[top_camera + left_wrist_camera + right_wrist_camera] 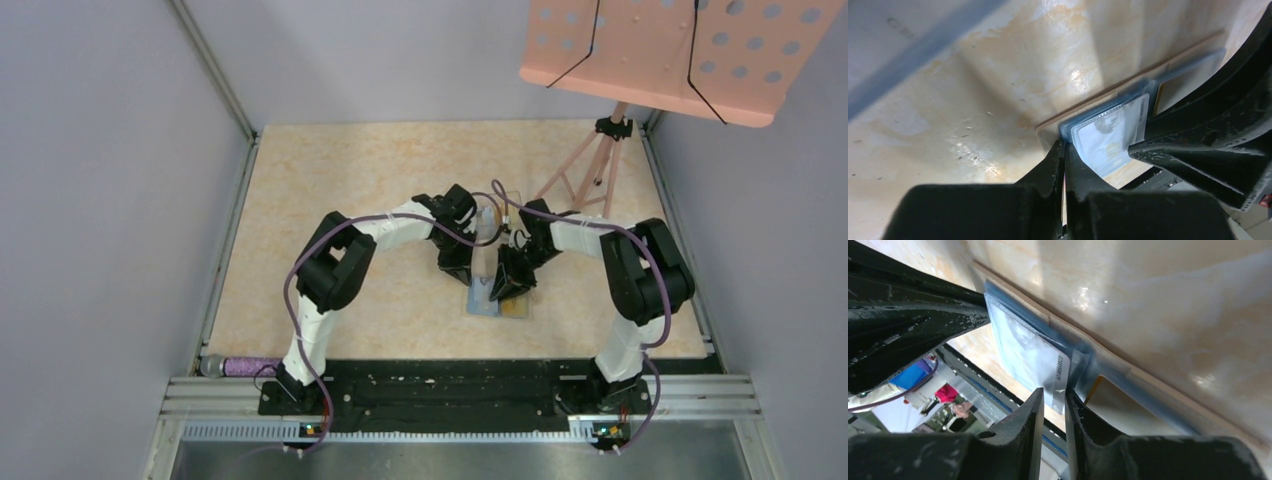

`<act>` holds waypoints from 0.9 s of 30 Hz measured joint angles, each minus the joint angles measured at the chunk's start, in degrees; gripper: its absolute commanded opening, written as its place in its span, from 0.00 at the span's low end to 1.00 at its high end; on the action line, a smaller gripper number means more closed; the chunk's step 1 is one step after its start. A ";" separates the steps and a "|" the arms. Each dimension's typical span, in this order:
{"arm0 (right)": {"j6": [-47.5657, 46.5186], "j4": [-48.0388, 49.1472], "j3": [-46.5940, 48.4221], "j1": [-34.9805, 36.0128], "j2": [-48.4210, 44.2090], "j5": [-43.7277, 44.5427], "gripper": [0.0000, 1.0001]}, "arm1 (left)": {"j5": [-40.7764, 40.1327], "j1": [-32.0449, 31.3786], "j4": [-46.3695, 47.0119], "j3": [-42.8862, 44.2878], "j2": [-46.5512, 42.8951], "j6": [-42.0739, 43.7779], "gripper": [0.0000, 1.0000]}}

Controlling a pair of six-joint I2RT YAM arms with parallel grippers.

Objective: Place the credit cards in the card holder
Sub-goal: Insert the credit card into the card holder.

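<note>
Between the fingertips of the right gripper (1054, 397), which stand a narrow slit apart, the printed end of a silvery-grey card (1025, 347) is seen. Whether that end is pinched or merely flanked cannot be told. Beyond the fingertips, the rest of the card is lodged in a blue-grey pocket of the card holder (1047, 131). The gripper is therefore judged to be placed at the card's outer end so that the card may be pushed lengthwise, deeper into the pocket. Just to the right of these fingers, a second card (1113, 400) with a yellow-orange edge is seen seated in a neighbouring pocket.

The left gripper (1063, 148) is clenched, with no gap left, and its tips are set on the near corner of the holder, where tan cover and lining meet. That corner appears to be nipped between them. The hold is judged to serve as an anchor, since so thin a wallet would otherwise be slid across the table (350, 180) by any push on the card. The right fingers are seen just beyond and to the right of the left fingertips, so push and counter-hold are opposed along one line.

From above, the holder is seen lying open between the two grippers.
</note>
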 measured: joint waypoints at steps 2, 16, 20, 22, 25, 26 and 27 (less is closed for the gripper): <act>0.81 0.44 0.02 0.63 0.66 -0.68 0.20 | -1.16 0.00 0.00 0.00 -0.35 -0.02 0.09; 5.35 4.31 1.92 3.69 2.12 -2.80 0.44 | -1.88 2.99 4.57 -9.77 -11.72 -2.40 0.16; 5.84 4.17 2.01 3.72 2.01 -2.56 0.40 | 0.26 5.05 7.21 -13.97 -13.09 -3.80 0.18; 6.21 3.89 2.01 3.76 1.57 -1.51 0.29 | 2.58 6.29 9.62 -16.48 -13.11 -4.94 0.21; 6.51 3.91 2.01 3.76 1.44 -0.70 0.16 | 5.95 6.36 12.83 -17.79 -13.11 -6.36 0.26; 6.54 3.91 2.01 3.76 1.44 -0.44 0.11 | 7.02 6.32 13.86 -18.08 -13.11 -6.73 0.27; 6.62 3.87 1.99 3.76 1.44 -0.11 0.08 | 8.00 6.32 14.80 -18.27 -13.11 -7.08 0.29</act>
